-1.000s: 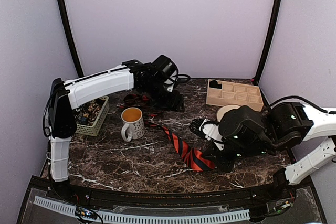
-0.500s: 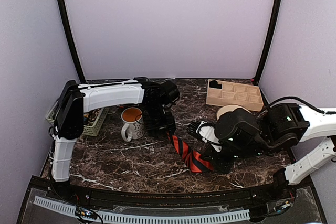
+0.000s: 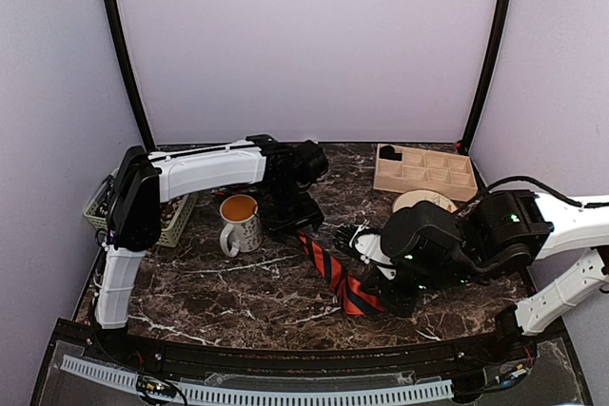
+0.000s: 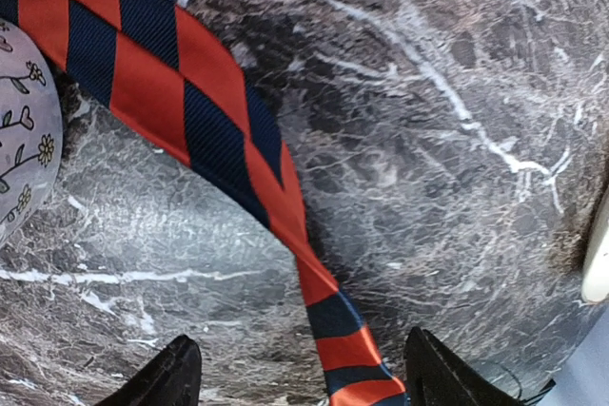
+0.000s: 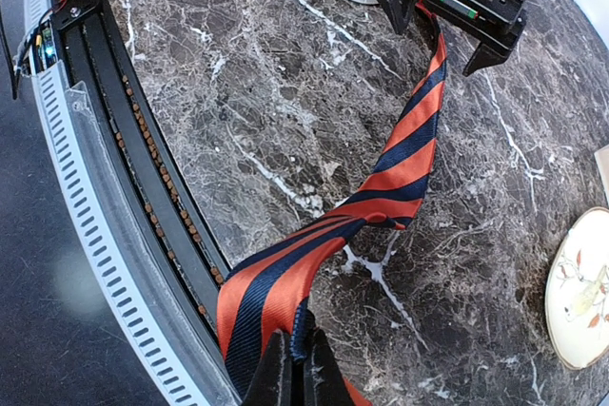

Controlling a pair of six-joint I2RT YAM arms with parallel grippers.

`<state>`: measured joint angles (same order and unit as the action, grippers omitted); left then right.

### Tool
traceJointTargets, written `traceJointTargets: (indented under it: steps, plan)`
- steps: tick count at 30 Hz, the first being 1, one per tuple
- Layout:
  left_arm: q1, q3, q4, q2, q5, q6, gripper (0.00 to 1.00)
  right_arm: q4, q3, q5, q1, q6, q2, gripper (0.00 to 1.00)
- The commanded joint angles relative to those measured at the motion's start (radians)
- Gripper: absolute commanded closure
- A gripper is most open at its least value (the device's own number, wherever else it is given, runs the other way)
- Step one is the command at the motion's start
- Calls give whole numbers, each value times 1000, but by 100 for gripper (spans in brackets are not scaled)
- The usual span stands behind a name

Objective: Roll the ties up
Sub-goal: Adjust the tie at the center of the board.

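Pinching the wide end of the striped necktie (image 5: 400,154) at five o'clock is the right gripper (image 5: 295,368); the left gripper (image 4: 304,373), spread wide, straddles it at three o'clock of the mug (image 3: 240,223).

A dark marble-patterned bench (image 3: 219,282), veined with white, stood in a small booth closed in by a plain pale lilac back wall (image 3: 304,45) and side walls (image 3: 48,92) of the same colour. Two thin black poles (image 3: 121,45) rose at the back corners under soft, even light. A black rail (image 3: 285,360) and a white slotted strip (image 3: 257,393) ran along the bench's near edge.
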<state>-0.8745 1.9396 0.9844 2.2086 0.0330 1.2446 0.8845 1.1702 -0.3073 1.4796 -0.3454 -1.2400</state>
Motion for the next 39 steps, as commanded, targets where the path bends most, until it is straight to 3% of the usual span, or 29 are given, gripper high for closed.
traceJointTargets:
  steps: [1, 6, 10, 15, 18, 19, 24, 28, 29, 35, 39]
  plan:
    - [1, 17, 13, -25, -33, 63, 23, -6, 22, 3, 9, 19, -7, 100]
    - [5, 14, 34, 33, 20, 108, 23, 11, 33, -3, 8, 26, -12, 100]
    - [5, -3, 20, 52, 19, 114, 34, 23, 36, -1, 8, 25, -12, 100]
    - [32, -34, -99, 70, 41, 107, 66, 51, 24, 14, 8, -5, -4, 100]
    - [73, -30, -192, 73, 75, 61, 98, 76, 19, 25, 8, -30, 4, 100]
    - [88, -19, -221, 71, 80, 37, 100, 86, 19, 30, 8, -41, 5, 100]
    - [186, -83, -509, 1, 144, -102, 100, 181, 31, 68, 11, -102, -24, 100]
    - [304, -323, -1123, -76, 340, -122, 100, 265, 14, 102, 11, -136, -109, 100]
    - [322, -345, -1193, -74, 371, -118, 100, 290, 8, 107, 11, -141, -148, 100]
    - [364, -296, -1287, 14, 510, -146, 100, 409, 53, 34, 1, -182, -388, 100]
    - [368, -272, -1271, 63, 547, -163, 100, 381, 56, 33, -80, -185, -418, 100]
